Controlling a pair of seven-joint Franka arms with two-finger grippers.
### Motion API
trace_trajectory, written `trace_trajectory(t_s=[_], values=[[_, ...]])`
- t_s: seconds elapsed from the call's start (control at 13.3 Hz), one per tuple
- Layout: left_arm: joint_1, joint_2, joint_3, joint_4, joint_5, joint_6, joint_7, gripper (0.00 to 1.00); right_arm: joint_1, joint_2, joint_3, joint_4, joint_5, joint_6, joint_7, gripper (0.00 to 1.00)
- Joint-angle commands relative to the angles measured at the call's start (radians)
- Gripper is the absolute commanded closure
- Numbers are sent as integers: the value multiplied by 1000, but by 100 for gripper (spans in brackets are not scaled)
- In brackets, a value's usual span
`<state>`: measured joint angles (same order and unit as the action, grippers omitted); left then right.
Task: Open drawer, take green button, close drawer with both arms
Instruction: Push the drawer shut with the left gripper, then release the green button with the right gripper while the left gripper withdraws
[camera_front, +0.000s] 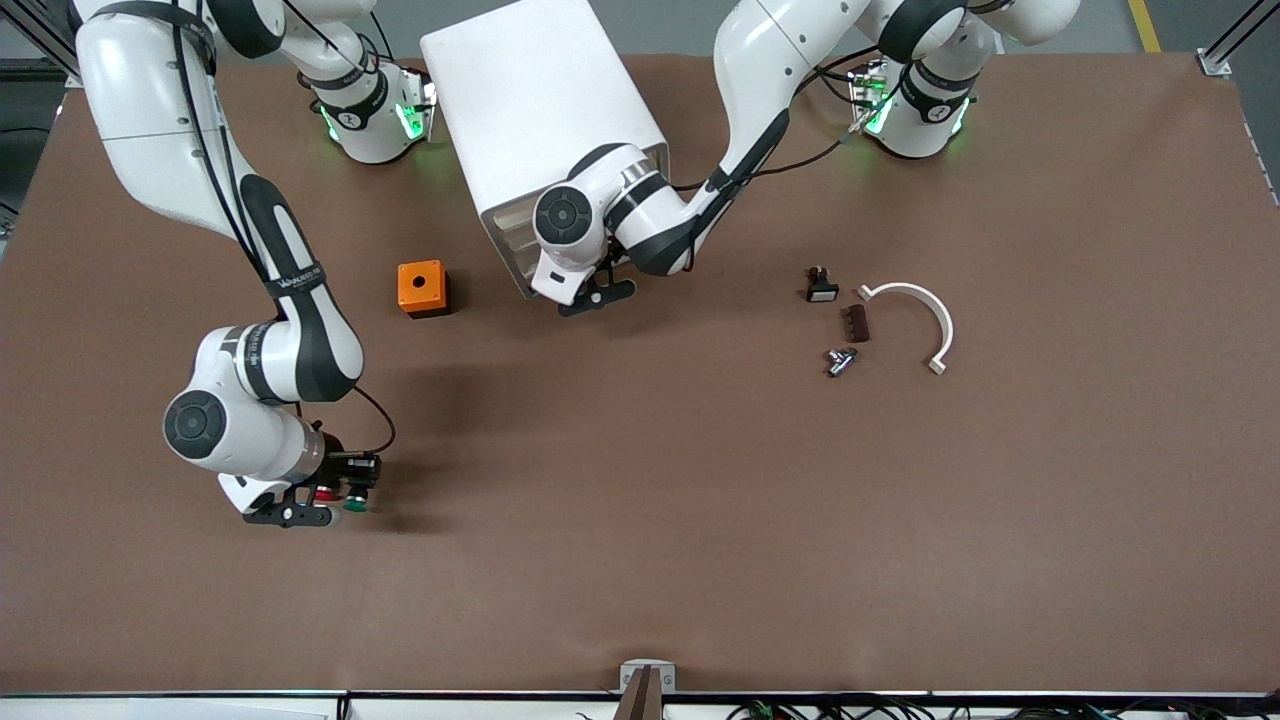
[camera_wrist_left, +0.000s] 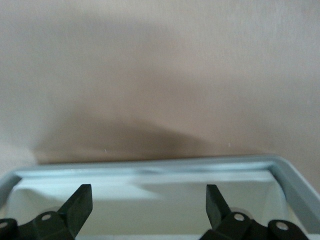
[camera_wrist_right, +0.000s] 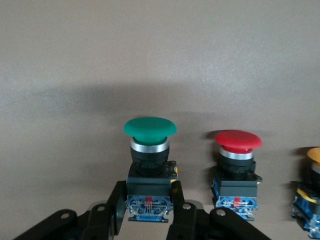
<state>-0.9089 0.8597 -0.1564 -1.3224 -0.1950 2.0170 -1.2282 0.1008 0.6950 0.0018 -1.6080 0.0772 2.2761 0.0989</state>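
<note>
The green-capped button (camera_wrist_right: 150, 128) has its dark body clamped between my right gripper's (camera_wrist_right: 149, 197) fingers, and I cannot tell whether it rests on the table. In the front view the button (camera_front: 354, 503) and right gripper (camera_front: 322, 510) are low over the table near the right arm's end. My left gripper (camera_front: 597, 295) is at the front of the white cabinet (camera_front: 540, 100). In the left wrist view that gripper (camera_wrist_left: 149, 205) stands open over the drawer's white tray (camera_wrist_left: 150, 167), with nothing between the fingers. The left arm hides the drawer front in the front view.
A red-capped button (camera_wrist_right: 237, 141) and an orange-capped one (camera_wrist_right: 312, 159) stand beside the green one. A small orange box (camera_front: 422, 288) sits near the cabinet. Toward the left arm's end lie a black part (camera_front: 822, 285), a brown piece (camera_front: 858, 322), a metal fitting (camera_front: 840, 360) and a white curved clip (camera_front: 920, 315).
</note>
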Motion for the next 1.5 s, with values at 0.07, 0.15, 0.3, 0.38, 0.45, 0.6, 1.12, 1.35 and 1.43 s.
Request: trace_trajectory(t_s=[0.07, 0.15, 0.3, 0.38, 0.45, 0.6, 1.12, 1.35, 1.43], values=[[11, -21, -14, -20, 11, 0, -22, 0, -7, 17, 12, -7, 9, 10, 1, 84], [22, -24, -6, -18, 12, 0, -19, 0, -7, 17, 12, -7, 25, 10, 2, 76], [102, -36, -3, -12, 26, 0, -13, 0, -12, 15, 10, -6, 47, 6, 5, 46], [146, -37, -3, -11, 32, 0, -10, 0, -13, 15, 10, -3, 49, 8, 7, 30], [187, -42, 0, -9, 45, 0, -8, 0, -15, 12, 10, -1, 47, 8, 5, 14], [276, -79, 5, -9, 144, 0, -1, 0, -13, 5, 10, 6, 49, 0, 8, 0], [556, -238, 5, -12, 259, -128, 272, 0, -21, -204, -16, 8, 7, -128, 2, 0], [648, -312, 5, -12, 259, -178, 337, 0, -35, -313, -19, 16, -68, -225, 25, 0], [671, -338, 5, -12, 259, -187, 351, 0, -61, -343, -22, 16, -68, -259, 16, 0]])
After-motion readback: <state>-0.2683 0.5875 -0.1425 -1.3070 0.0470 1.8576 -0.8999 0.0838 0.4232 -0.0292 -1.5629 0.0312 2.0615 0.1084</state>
